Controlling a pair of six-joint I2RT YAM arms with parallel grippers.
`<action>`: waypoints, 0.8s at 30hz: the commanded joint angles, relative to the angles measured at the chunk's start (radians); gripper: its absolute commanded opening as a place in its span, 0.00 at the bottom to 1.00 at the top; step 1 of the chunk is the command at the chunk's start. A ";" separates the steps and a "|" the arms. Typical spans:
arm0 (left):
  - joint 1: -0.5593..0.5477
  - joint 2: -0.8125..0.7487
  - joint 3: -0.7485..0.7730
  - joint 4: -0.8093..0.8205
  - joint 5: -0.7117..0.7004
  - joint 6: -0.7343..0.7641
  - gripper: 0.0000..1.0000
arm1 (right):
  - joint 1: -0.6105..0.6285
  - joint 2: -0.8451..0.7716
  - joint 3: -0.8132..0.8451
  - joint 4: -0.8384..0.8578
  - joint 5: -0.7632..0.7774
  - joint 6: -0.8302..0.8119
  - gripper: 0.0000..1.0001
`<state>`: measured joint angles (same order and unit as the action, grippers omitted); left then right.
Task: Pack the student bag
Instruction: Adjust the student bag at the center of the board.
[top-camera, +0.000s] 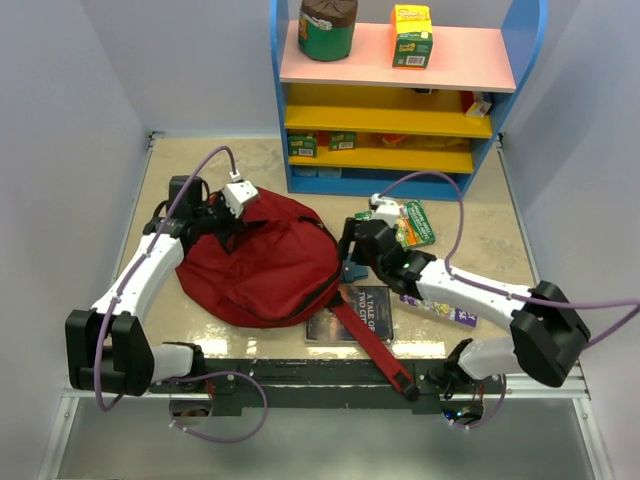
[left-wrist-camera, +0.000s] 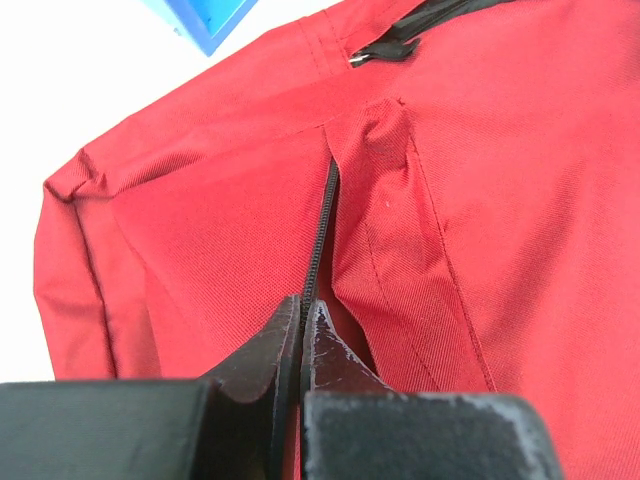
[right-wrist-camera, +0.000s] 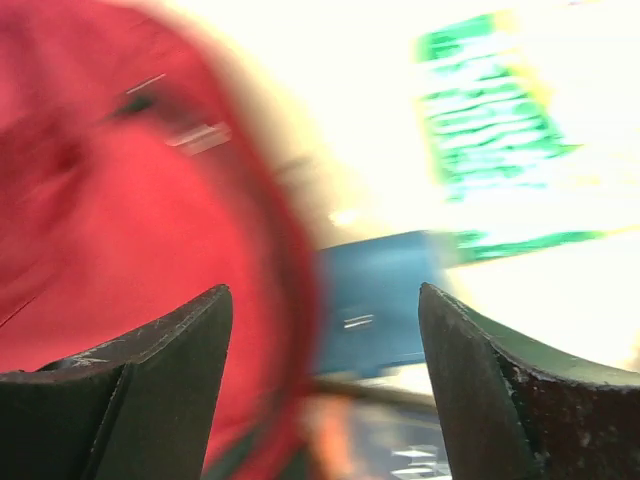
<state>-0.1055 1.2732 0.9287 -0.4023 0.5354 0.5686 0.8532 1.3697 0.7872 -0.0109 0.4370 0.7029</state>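
Student bag: your dark red student bag (top-camera: 255, 265) lies flat on the table (top-camera: 500, 240), left of centre, between the two arms and nearer than the shelf.
Bag strap: one long red strap (top-camera: 375, 345) runs from the bag's right side toward the near edge, crossing the book.
Left gripper: your left gripper (top-camera: 228, 215) sits at the bag's far left edge. In the left wrist view its fingers (left-wrist-camera: 302, 320) are clenched together on the bag's fabric right at the dark zipper line (left-wrist-camera: 322, 230).
Bag in left wrist view: red cloth (left-wrist-camera: 520, 200) fills the picture, folded along the zipper.
Right gripper: your right gripper (top-camera: 350, 255) is at the bag's right edge. The right wrist view is blurred, yet you can see the fingers (right-wrist-camera: 322, 300) released and spread wide, with nothing between them.
Under the right gripper: red bag cloth (right-wrist-camera: 90, 230) on the left, a small blue pencil case (right-wrist-camera: 375, 295) just beside it, touching or nearly so; you cannot tell which.
Pencil case from above: a blue corner (top-camera: 352, 270) shows just below the right fingers.
Book: a dark book (top-camera: 350, 313) lies at the bag's near right, partly under it.
Green packet: it lies (top-camera: 415, 222) right of the right gripper, nearer the shelf.
Purple box: it lies (top-camera: 445, 308) under the right forearm.
Shelf: the blue shelf unit (top-camera: 400, 100) stands at the far side, holding a green jar (top-camera: 327, 28) and a yellow-green box (top-camera: 411, 35) on top.
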 joint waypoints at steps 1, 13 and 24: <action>0.030 -0.020 -0.022 0.071 0.021 0.005 0.00 | -0.130 -0.058 -0.032 -0.196 0.085 0.033 0.79; 0.047 -0.009 -0.040 -0.001 0.015 0.093 0.00 | -0.186 0.071 -0.092 0.008 -0.099 0.018 0.82; 0.047 0.003 -0.033 -0.007 0.054 0.094 0.00 | -0.086 0.225 -0.105 0.040 -0.098 0.072 0.83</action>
<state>-0.0711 1.2774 0.8879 -0.4091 0.5541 0.6483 0.7116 1.5208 0.6800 0.0113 0.3347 0.7319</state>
